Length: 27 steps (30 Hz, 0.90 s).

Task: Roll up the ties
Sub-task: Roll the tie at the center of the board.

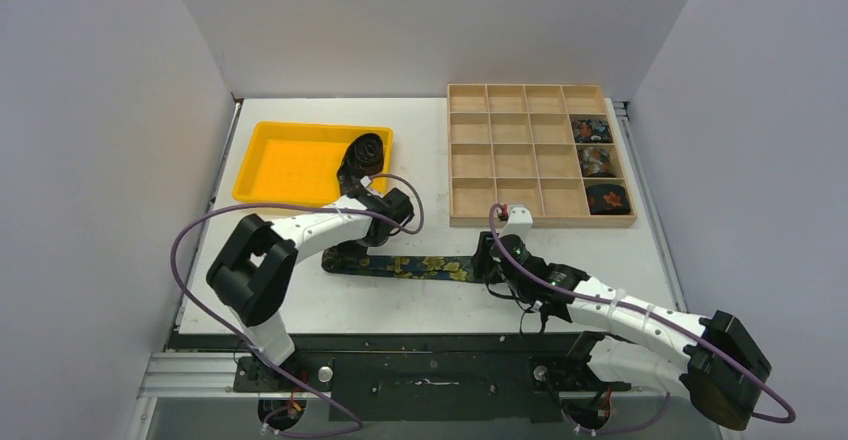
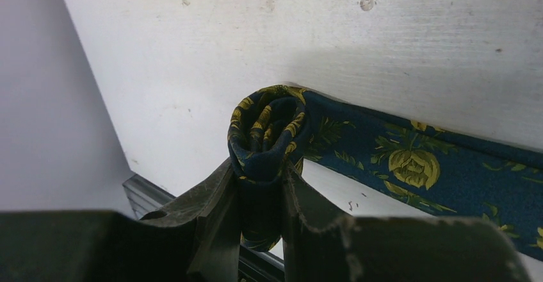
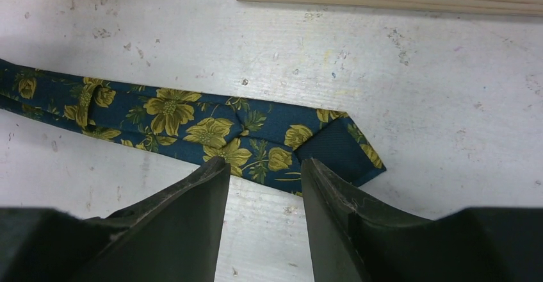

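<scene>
Step in hand: rolling the floral tie [image 1: 420, 266], only just started.

- Tie lies flat on the table [image 1: 420, 305], mid-table, running 9 to 3 o'clock between the two arms.
- Left pincer [image 2: 259, 182] is clamped on the narrow end at 9 o'clock. That end is wound into a small coil [image 2: 266, 131] standing up between the fingers, only a few turns. The rest of the strip runs flat toward 3 o'clock.
- Right pincer [image 3: 264, 170] is at the wide tip, 3 o'clock end. Jaws apart, nothing between them, fingertips at the near edge of the fabric. Can't tell if they touch it.
- Elsewhere: three rolled ties [image 1: 595, 160] sit in the right-hand column of the wooden box [image 1: 500, 160] at 1 o'clock. One dark coil [image 1: 365, 148] sits at the right end of the yellow tray [image 1: 290, 165] at 11 o'clock.

Next move, my read: left wrist turns the coil toward 3 o'clock and takes up the flat strip. The right side needs to pin or tension the wide end so the strip feeds straight. Main risk is loose turns telescoping out if the left grip has to be reset.
</scene>
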### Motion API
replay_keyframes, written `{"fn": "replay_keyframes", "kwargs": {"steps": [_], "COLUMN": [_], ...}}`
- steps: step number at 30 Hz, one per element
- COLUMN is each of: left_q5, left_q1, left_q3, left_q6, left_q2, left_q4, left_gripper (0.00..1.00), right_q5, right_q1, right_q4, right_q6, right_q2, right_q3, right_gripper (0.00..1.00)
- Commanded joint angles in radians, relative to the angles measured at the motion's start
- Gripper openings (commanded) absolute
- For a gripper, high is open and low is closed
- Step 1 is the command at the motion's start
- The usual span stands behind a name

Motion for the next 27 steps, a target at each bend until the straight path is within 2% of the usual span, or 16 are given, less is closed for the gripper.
{"fn": "replay_keyframes", "kwargs": {"steps": [1, 5, 14, 15, 19, 27], "left_q5": [-0.157, -0.182, -0.135, -0.131, -0.094, -0.037], "left_q1": [-0.043, -0.082, -0.143, -0.147, -0.151, -0.16], "left_q3": [0.082, 0.115, 0.119, 0.115, 0.094, 0.049], "left_q6": [-0.101, -0.135, -0.166, -0.166, -0.157, -0.145], "left_q2": [0.075, 0.141, 0.258, 0.262, 0.261, 0.178], "left_q4": [-0.108, -0.132, -0.084, -0.075, -0.031, 0.012], "left_gripper": [0.0, 0.0, 0.0, 0.02, 0.27, 0.64], "right_q5": [0.056, 0.067, 0.073, 0.075, 0.073, 0.055], "right_q1": [-0.001, -0.001, -0.003, -0.003, -0.003, -0.003], "right_q4": [-0.027, -0.038, -0.055, -0.057, -0.061, -0.069], "right_q6": [0.009, 0.011, 0.015, 0.016, 0.018, 0.012], "right_q2": [-0.05, -0.059, -0.068, -0.07, -0.076, -0.081], "right_q3": [-0.008, -0.009, -0.007, -0.006, -0.003, 0.01], "right_gripper": [0.46, 0.47, 0.47, 0.47, 0.47, 0.51]}}
